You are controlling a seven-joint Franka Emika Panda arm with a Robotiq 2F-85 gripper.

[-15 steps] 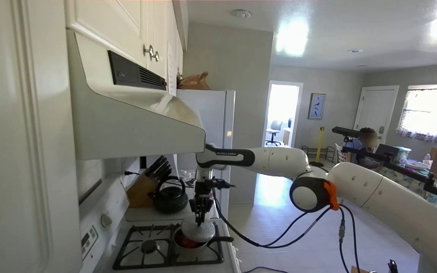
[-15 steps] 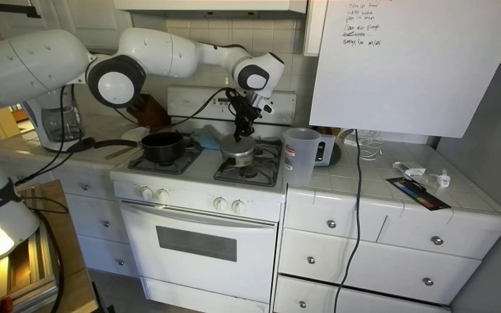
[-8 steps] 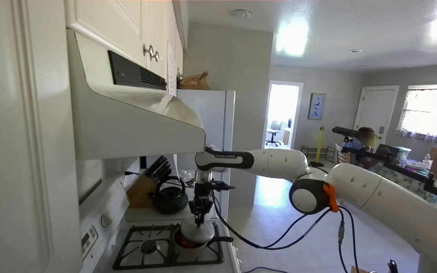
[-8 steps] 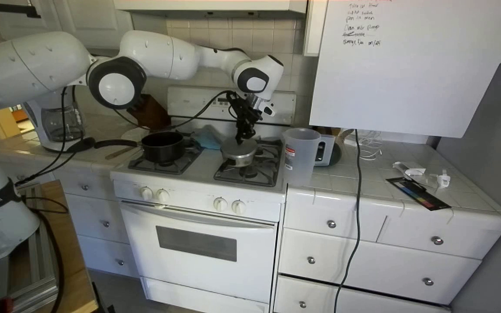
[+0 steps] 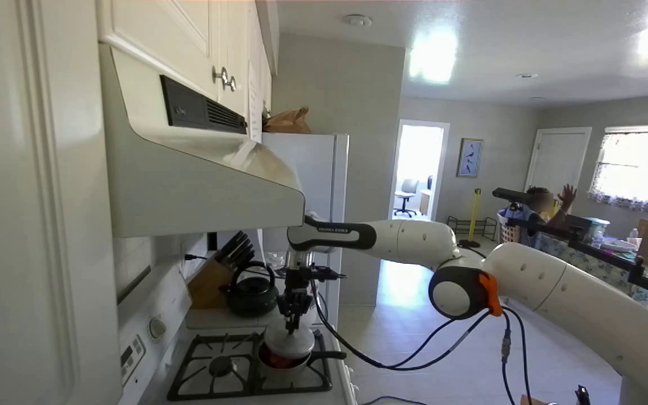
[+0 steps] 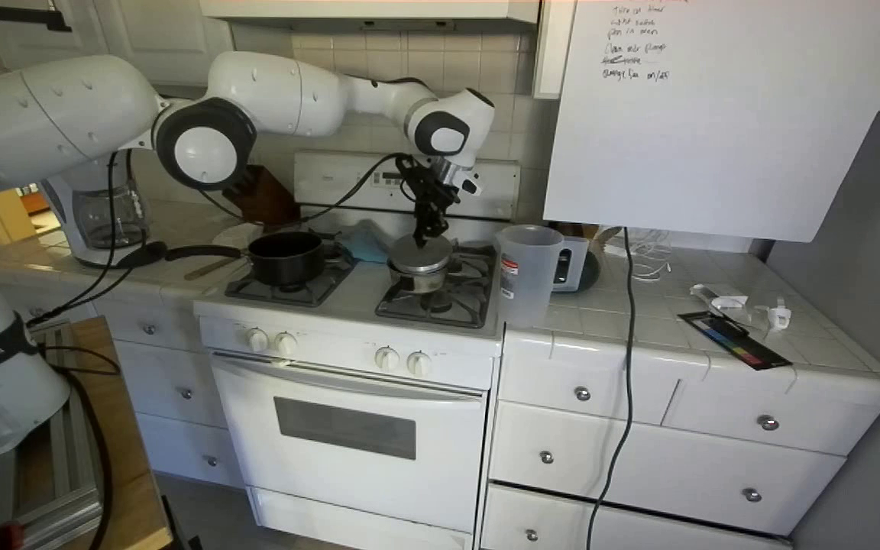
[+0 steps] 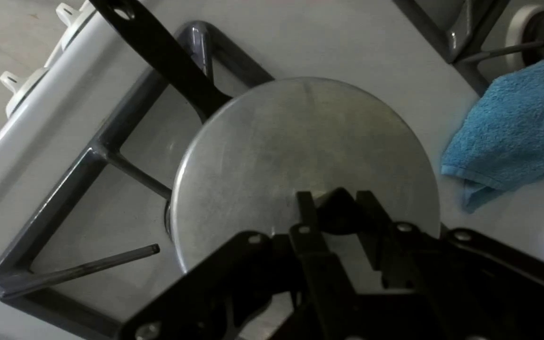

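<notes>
One gripper [image 7: 335, 203], clamped on the black knob [image 7: 340, 217] of a metal lid [image 7: 300, 141], holds that lid over a small pot [image 5: 282, 374] on the stove [image 6: 360, 290], with the pot's red inside showing beneath the lid in an exterior view; whether lid and pot touch, I cannot clearly make out from here. The pot's black handle [image 7: 165, 52] points toward the stove's front, and a blue cloth [image 7: 513, 127] lies near the pot. A black pan [image 6: 285, 267] sits farther along the stove, and a cloudy pitcher [image 6: 528, 275] stands just beside the stove on the counter [image 6: 638, 305].
</notes>
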